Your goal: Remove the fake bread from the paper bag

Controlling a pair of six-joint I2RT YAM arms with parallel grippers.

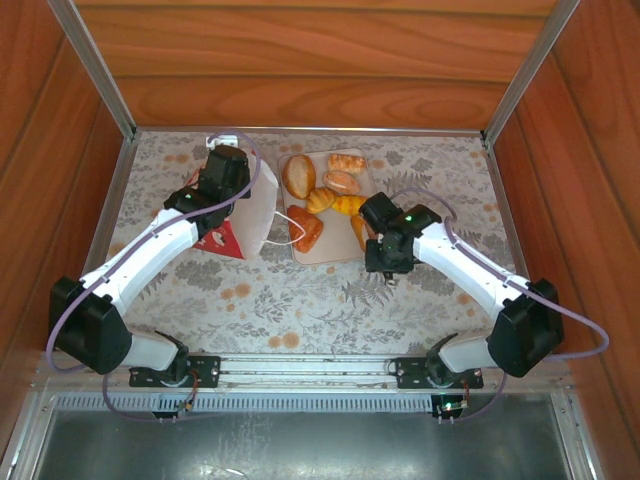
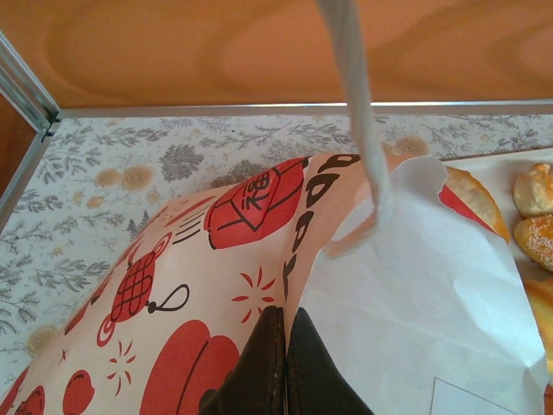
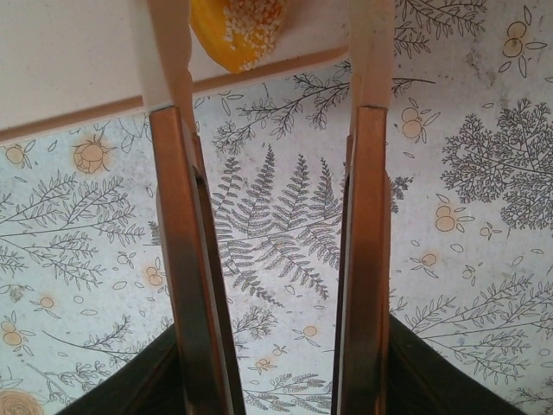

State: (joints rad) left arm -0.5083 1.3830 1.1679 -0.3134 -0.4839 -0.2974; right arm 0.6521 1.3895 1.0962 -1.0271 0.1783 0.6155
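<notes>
The left gripper (image 1: 225,168) is clamped shut on the paper bag (image 1: 250,205), its fingers (image 2: 275,363) pressed together over the bag's edge where the red-printed outside meets the white inside. The bag sits tipped at the far left of the table (image 1: 300,300), with its mouth turned right and a cord handle (image 1: 288,226) looping toward the tray (image 1: 322,252) just beside it. The bread (image 1: 322,200) lies out on the tray, about seven golden pieces clustered together, the nearest left one close to the bag's mouth. Whether any bread is in the bag cannot be told. The right gripper (image 1: 388,270) hangs over the table by the tray's near right corner, jaws partly apart with nothing between them. Its wrist view shows a seeded piece on the tray edge just beyond its fingertips (image 3: 164,52).
</notes>
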